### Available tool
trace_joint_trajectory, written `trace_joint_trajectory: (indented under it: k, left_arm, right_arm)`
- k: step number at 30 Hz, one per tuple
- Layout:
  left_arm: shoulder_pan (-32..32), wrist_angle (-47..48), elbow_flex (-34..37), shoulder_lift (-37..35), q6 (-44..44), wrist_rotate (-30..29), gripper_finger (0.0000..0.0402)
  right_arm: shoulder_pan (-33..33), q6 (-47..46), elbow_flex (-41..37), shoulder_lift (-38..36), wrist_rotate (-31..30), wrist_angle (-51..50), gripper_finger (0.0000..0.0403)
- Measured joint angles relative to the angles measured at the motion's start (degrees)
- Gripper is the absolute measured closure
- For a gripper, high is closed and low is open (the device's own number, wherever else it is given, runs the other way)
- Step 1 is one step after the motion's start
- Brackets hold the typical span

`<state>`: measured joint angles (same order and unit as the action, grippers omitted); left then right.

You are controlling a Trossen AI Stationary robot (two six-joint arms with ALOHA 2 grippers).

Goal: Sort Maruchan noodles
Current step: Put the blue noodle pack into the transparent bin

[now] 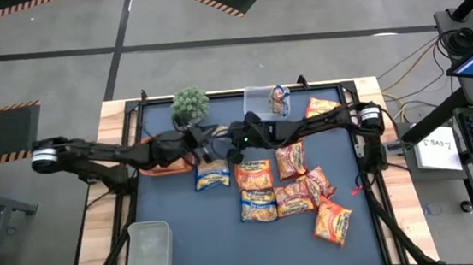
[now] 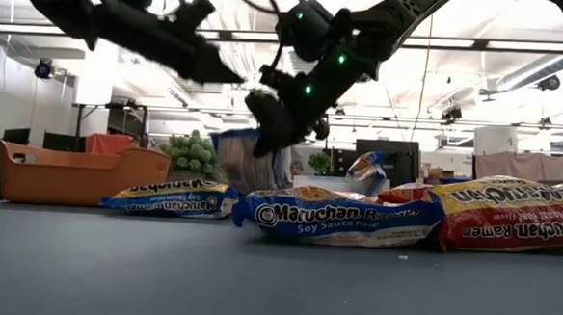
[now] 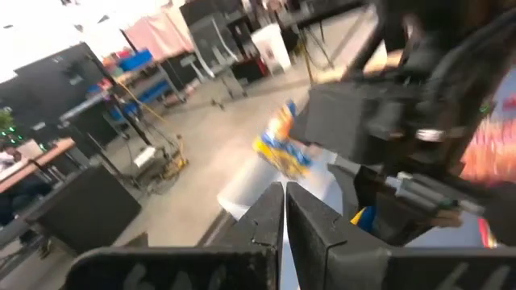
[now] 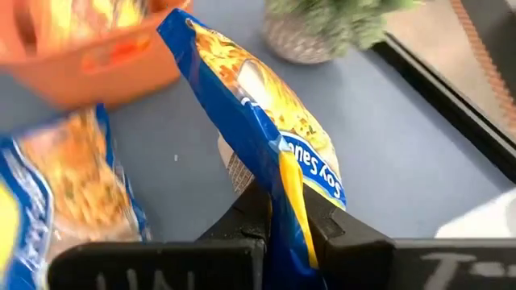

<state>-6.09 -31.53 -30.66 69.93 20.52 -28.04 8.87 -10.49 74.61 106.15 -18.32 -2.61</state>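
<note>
- Dark table mat (image 1: 186,240) on a wooden bench, open workshop hall behind.
- Blue-and-yellow noodle packet (image 4: 266,153) pinched edge-on between the closed fingers of the right gripper (image 4: 278,229), lifted clear of the mat.
- Just beyond those fingers: orange tray (image 4: 97,56), small potted plant (image 4: 322,28), second blue packet (image 4: 68,185) lying flat.
- Other packets (image 1: 289,192) spread near the right arm.
- Left gripper (image 3: 284,211) beside the right one, fingers shut on nothing.
- Clear tubs (image 1: 148,252) at the mat's front-left corner and back edge.

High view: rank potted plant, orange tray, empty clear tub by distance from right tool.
From the right tool, shut on a blue-and-yellow crinkly noodle packet:
1. Small green potted plant, behind it.
2. Orange plastic tray, beside it, under the left arm.
3. Empty clear plastic tub, front-left corner.
</note>
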Motion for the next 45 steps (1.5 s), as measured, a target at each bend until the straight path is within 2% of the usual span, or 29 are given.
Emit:
trace_joint_trajectory:
  k: [7, 12, 14, 20, 28, 38, 45]
  left_arm:
    - [0.0, 3.8, 1.3, -10.5, -2.3, -4.5, 0.0401]
    - [0.0, 6.3, 3.9, -16.4, -3.9, -5.9, 0.0401]
    - [0.0, 6.5, 4.8, -18.0, -4.0, -6.0, 0.0401]
    - [0.0, 6.3, 6.6, -21.0, -3.1, -5.9, 0.0401]
    - [0.0, 6.5, 8.0, -23.3, -3.0, -5.9, 0.0401]
    - [0.0, 6.2, 8.0, -23.6, -3.0, -5.9, 0.0401]
    - [0.0, 5.7, 8.0, -23.6, -3.0, -5.9, 0.0401]
  right_arm:
    - [4.7, -15.9, 0.0, -6.1, 5.7, -0.6, 0.0386]
    - [8.6, -23.7, 0.0, -9.5, 6.2, -0.1, 0.0386]
    - [9.9, -26.4, -0.1, -10.5, 3.6, 0.0, 0.0386]
    - [10.5, -31.9, -1.0, -11.1, -12.3, -0.1, 0.0386]
    - [8.8, -42.2, -6.3, -11.2, -27.1, 0.3, 0.0386]
    - [8.4, -52.9, -13.8, -11.2, -34.4, 0.4, 0.0386]
    - [8.6, -53.7, -17.6, -11.2, -34.7, 3.6, 0.0386]
